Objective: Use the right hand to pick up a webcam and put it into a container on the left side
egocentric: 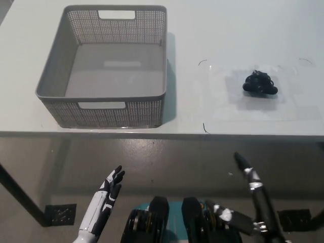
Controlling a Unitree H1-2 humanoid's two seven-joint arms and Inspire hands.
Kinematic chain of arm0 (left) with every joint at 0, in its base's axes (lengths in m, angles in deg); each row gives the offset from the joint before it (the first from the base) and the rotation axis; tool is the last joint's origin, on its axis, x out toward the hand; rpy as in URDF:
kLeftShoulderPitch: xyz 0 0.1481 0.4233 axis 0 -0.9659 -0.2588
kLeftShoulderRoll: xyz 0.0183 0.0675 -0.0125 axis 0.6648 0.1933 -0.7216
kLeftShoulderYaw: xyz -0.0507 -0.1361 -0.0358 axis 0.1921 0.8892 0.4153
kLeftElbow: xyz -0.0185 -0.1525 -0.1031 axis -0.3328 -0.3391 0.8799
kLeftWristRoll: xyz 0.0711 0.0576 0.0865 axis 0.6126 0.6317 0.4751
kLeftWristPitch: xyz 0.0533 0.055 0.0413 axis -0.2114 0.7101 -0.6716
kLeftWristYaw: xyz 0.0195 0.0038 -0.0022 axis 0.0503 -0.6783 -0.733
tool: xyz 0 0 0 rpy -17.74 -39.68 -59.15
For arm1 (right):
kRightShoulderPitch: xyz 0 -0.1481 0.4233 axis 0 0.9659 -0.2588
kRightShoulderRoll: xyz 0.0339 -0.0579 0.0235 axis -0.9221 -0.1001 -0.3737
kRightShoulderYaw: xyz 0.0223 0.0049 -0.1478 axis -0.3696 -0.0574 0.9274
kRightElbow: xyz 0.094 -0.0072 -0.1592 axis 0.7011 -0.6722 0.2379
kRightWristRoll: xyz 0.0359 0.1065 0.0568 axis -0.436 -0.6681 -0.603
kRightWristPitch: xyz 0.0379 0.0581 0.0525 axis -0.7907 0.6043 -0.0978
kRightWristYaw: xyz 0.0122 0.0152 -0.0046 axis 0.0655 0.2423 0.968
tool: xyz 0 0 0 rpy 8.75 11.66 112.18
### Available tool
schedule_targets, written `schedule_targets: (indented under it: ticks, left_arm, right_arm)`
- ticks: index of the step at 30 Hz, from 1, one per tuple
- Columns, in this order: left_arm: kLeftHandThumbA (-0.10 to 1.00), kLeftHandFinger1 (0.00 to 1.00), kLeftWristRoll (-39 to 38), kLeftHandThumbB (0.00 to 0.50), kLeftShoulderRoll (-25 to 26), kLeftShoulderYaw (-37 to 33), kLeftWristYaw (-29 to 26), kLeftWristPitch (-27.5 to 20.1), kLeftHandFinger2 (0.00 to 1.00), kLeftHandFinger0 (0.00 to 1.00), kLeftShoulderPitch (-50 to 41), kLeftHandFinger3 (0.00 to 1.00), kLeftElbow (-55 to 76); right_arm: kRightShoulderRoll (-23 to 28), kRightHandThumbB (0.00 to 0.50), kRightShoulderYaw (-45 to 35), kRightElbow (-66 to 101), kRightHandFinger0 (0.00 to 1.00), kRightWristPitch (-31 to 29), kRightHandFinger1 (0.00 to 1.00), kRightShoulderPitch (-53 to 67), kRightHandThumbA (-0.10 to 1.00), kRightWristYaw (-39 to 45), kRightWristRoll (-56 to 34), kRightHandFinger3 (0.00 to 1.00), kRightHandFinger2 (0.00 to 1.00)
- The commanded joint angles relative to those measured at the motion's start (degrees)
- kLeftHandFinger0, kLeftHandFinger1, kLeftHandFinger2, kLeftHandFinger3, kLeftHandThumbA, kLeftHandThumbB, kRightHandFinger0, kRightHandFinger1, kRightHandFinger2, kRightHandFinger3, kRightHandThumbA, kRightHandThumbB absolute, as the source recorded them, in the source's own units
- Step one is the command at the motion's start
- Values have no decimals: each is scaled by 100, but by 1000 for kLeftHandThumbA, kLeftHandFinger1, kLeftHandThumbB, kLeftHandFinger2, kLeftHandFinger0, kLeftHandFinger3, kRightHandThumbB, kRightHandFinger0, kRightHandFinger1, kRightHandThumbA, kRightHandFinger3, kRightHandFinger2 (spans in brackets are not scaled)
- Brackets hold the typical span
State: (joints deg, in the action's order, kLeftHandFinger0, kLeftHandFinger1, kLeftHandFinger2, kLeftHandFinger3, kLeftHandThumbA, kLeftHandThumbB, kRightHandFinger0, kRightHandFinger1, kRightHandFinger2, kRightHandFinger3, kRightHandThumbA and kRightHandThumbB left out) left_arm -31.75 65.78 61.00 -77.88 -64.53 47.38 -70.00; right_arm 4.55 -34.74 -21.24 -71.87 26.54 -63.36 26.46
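A small black webcam (259,83) lies on the white table (228,30) at the right. A grey perforated basket (109,66) with nothing in it stands on the table's left part. My black right hand (250,179) is low in the picture, below the table's front edge and well short of the webcam, one finger pointing up, holding nothing. My white left hand (107,195) rests at the lower left, fingers stretched and apart, holding nothing.
The table's front edge (202,135) runs across the middle of the picture, with grey floor (167,162) below it. A faint clear sheet (253,91) lies under the webcam. A dark table leg (15,195) slants at the lower left.
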Motion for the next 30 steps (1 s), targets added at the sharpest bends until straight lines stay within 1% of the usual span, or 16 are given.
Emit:
schedule_targets:
  ticks: [1,2,3,4,5,6,8,11,12,13,16,18,21,24,27,30]
  left_arm:
    - [1000,1000,89,165,32,5,-39,-337,1000,1000,95,1000,141]
    - [1000,1000,83,167,27,3,-32,-316,1000,1000,87,1000,158]
    - [1000,1000,70,170,19,6,-29,-304,1000,1000,81,1000,169]
    - [1000,1000,83,161,17,4,-37,-321,1000,1000,87,1000,160]
    - [1000,1000,84,159,16,2,-37,-331,1000,1000,96,1000,154]
    - [1000,1000,47,168,13,2,-16,-310,1000,1000,95,1000,157]
    - [1000,1000,54,166,13,1,-18,-304,1000,1000,88,1000,168]
    - [1000,1000,75,161,19,-8,-14,-287,1000,1000,71,1000,204]
    - [1000,1000,91,159,23,-12,-19,-305,1000,1000,73,1000,198]
    - [1000,1000,97,166,30,-10,-15,-278,1000,1000,81,1000,195]
    - [1000,1000,97,162,58,-13,1,-315,1000,1000,91,1000,167]
    - [1000,1000,90,162,70,-15,15,-313,1000,1000,120,1000,138]
    - [1000,1000,84,174,52,-11,-1,-318,1000,1000,133,1000,118]
    - [1000,1000,119,168,50,-19,-5,-264,1000,1000,122,1000,155]
    - [1000,1000,134,164,62,-20,-8,-274,1000,1000,109,1000,132]
    - [1000,1000,119,165,59,-20,1,-262,1000,1000,114,1000,120]
  right_arm:
    - [252,311,-175,1082,1000,342,1000,103,1000,42,718,1000,1000]
    - [368,338,-210,1451,1000,645,1000,115,1000,207,863,1000,1000]
    - [454,342,-223,1714,1000,859,1000,101,1000,351,852,1000,1000]
    - [583,372,-283,2206,1000,1245,1000,10,994,594,910,1000,1000]
    - [625,378,-314,2426,1000,1473,1000,-45,980,700,946,1000,1000]
    - [702,394,-350,2614,1000,1671,1000,-148,921,809,924,1000,1000]
    - [1016,389,-435,2952,1000,1985,1000,-513,894,1127,970,1000,1000]
    - [1292,467,-480,3262,1000,2635,1000,-929,937,1524,1083,1000,1000]
    - [1365,471,-483,3295,1000,2733,1000,-1041,951,1600,1173,1000,1000]
    - [1579,486,-496,3382,1000,3087,1000,-1356,948,1885,1274,1000,1000]
    - [1933,467,-451,3341,1000,3496,1000,-1932,834,2305,1757,1000,1000]
    - [2139,478,-406,3223,1000,3774,1000,-2332,758,2527,1895,1000,1000]
    - [2349,491,-243,2929,1000,4121,1000,-2859,783,2843,2304,1000,1000]
    - [2521,497,-39,2433,1000,4317,1000,-3390,758,3054,2440,1000,1000]
    - [2638,500,252,1728,1000,4533,1000,-3937,667,3319,2585,1000,1000]
    - [2658,500,525,985,1000,4595,1000,-4417,631,3338,2741,1000,1000]
